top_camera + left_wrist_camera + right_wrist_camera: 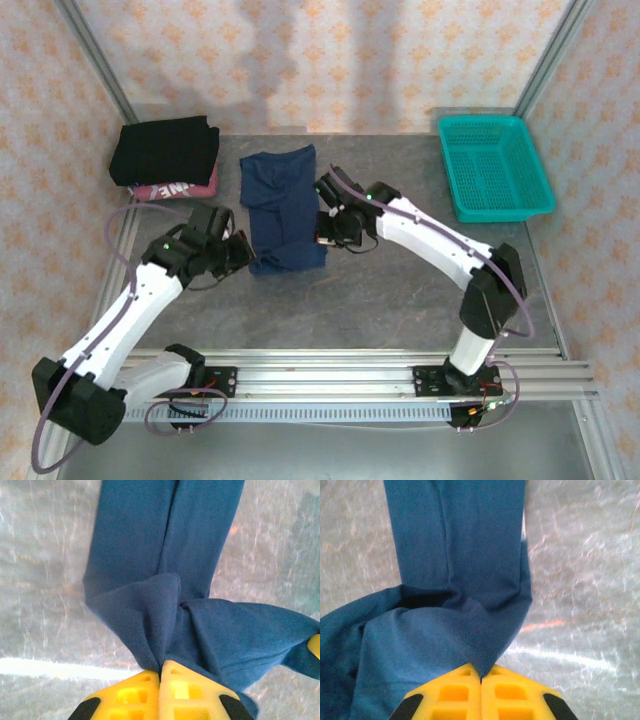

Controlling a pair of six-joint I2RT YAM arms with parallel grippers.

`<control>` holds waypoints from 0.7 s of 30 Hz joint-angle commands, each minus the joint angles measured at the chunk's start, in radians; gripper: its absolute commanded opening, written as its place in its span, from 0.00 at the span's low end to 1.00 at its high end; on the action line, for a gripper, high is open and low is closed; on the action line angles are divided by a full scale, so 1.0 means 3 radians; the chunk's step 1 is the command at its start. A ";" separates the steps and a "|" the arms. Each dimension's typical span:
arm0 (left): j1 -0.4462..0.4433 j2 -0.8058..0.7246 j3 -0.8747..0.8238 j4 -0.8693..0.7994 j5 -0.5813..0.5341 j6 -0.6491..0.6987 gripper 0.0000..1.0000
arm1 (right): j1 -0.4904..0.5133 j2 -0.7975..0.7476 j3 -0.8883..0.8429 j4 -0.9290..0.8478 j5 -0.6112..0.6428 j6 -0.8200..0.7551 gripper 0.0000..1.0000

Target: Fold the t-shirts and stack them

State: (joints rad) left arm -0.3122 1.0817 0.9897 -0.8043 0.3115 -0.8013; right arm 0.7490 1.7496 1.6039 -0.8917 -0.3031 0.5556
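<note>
Located navy t-shirt [281, 200] on the grey table [400, 290], about mid-width, folded into a long narrow strip running from the far side toward the arm bases. Confirmed in both wrist views as lengthwise layers lying flat further out and gathering into creases at the near end.

Found left gripper [240, 255] at the strip's near left corner. Recorded its jaws as fully closed, yellow fingertips [140, 685] pressed together and pinching a fold of the navy cloth. Noted cloth fanning out from that pinch to the right in the left wrist view.

Found right gripper [328, 228] at the strip's right edge, slightly further from the bases than the left one. Recorded its jaws as likewise fully closed, clamped on a point of the same cloth [455, 545], with fabric bunched to the left of the pinch in the right wrist view.

Logged black t-shirt [165, 148] folded at the far left corner, lying on top of pink t-shirt [178, 189]; saw only the pink one's near edge and part of its white lettering. Noted a strip of bare table between that stack and the navy strip.

Logged teal basket [495, 165] at the far right corner, well apart from all three shirts.
</note>
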 commanded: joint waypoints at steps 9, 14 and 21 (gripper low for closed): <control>0.0546 0.0905 0.0603 0.0180 0.0216 0.0509 0.00 | -0.0452 0.0939 0.1176 -0.0501 -0.0191 -0.0465 0.00; 0.0640 0.1388 0.0776 0.0293 0.0243 0.0608 0.00 | -0.0550 0.1394 0.1620 -0.0577 -0.0307 -0.0498 0.00; 0.0755 0.2334 0.1293 0.0446 0.0331 0.0704 0.05 | -0.0744 0.2380 0.2771 -0.0723 -0.0540 -0.0382 0.04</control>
State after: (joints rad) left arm -0.1024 1.6920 1.2892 -0.7105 0.3874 -0.6273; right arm 0.5625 2.3672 2.3009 -1.0653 -0.4297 0.4255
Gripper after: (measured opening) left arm 0.048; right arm 0.045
